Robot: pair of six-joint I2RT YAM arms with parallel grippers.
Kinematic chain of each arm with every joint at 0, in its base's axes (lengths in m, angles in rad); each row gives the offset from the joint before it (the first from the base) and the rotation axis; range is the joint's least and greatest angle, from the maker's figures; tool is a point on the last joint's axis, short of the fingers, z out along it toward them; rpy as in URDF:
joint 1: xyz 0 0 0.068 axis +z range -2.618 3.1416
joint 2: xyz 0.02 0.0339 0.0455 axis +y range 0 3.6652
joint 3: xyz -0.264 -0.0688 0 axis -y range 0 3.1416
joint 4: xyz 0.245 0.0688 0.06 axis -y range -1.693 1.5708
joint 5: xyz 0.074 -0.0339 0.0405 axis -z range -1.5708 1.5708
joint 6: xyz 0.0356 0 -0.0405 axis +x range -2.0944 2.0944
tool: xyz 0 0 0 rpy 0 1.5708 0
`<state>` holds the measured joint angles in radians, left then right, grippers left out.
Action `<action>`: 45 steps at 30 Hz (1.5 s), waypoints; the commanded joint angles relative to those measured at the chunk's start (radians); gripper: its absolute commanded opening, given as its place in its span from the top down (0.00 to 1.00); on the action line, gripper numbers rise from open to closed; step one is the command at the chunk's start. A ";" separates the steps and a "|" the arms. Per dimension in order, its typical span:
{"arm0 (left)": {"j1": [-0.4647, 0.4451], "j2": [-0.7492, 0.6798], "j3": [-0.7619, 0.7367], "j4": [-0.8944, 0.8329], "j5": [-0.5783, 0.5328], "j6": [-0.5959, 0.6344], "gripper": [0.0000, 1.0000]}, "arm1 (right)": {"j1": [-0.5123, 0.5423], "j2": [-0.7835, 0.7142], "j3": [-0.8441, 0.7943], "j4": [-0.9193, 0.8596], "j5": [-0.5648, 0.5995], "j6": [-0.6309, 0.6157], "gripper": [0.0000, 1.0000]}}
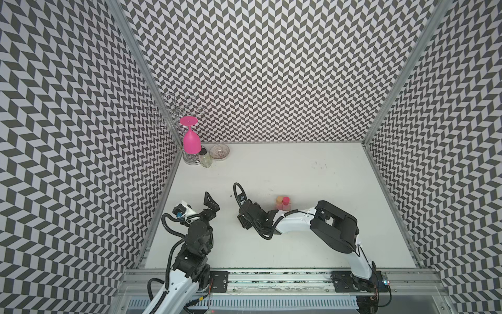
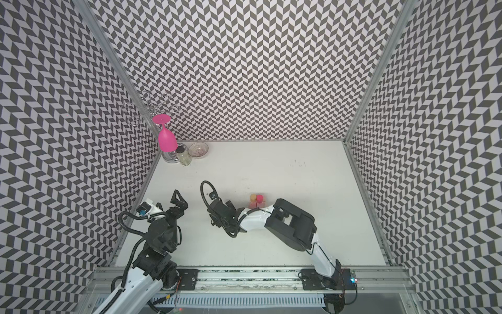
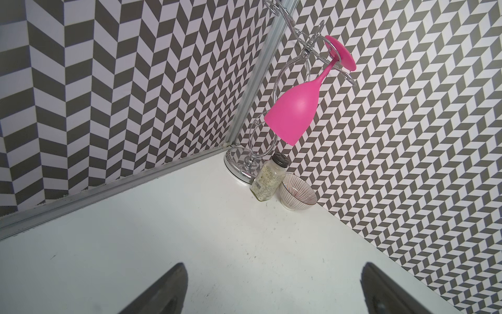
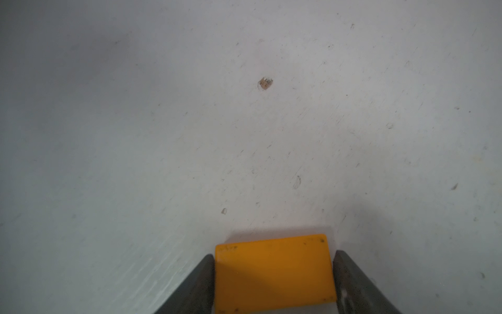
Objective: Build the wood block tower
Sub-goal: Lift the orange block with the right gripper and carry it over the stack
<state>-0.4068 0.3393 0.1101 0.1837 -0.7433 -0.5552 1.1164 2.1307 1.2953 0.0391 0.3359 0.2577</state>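
overall: white table [image 1: 298,244] inside patterned walls, with two arms reaching in from the near rail.
right gripper [image 4: 273,253]: pointed down at the table near its middle; in both top views the tips are hidden under its own wrist.
right jaws: closed in on an orange block [image 4: 274,274]; one jaw lies against each side face, and the right wrist view shows no gap on either side.
orange block: flat on the table, square between the jaws, its far edge just past the jaw tips; only its near left corner reaches the frame's edge.
tower [image 1: 283,206]: low stack on the table, just beyond the right forearm and to the right of the right gripper in both top views; well clear of the jaws.
tower top: tan cylinder [image 1: 279,200] and pink cylinder [image 1: 286,201] upright side by side on pale pink and tan pieces; the lower part is partly hidden by the arm.
left gripper [image 3: 273,265]: raised over the left side of the table, facing the far left corner.
left jaws: wide apart over the table surface.
far left corner: pink goblet [image 3: 294,111] hangs upside down on a wire rack [image 3: 254,152]; spice jar [image 3: 267,179] just beside the rack's foot; bowl [image 3: 297,193] next to the jar, contact cannot be told.
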 commanded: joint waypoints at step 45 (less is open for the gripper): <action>0.005 -0.016 -0.016 0.008 0.017 0.002 0.00 | -0.070 -0.408 -0.101 -0.476 0.507 0.629 0.75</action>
<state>-0.4068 0.3370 0.1066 0.1848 -0.7265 -0.5510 1.0611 1.7679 1.2095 -0.4454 0.8574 0.8509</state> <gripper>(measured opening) 0.999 0.587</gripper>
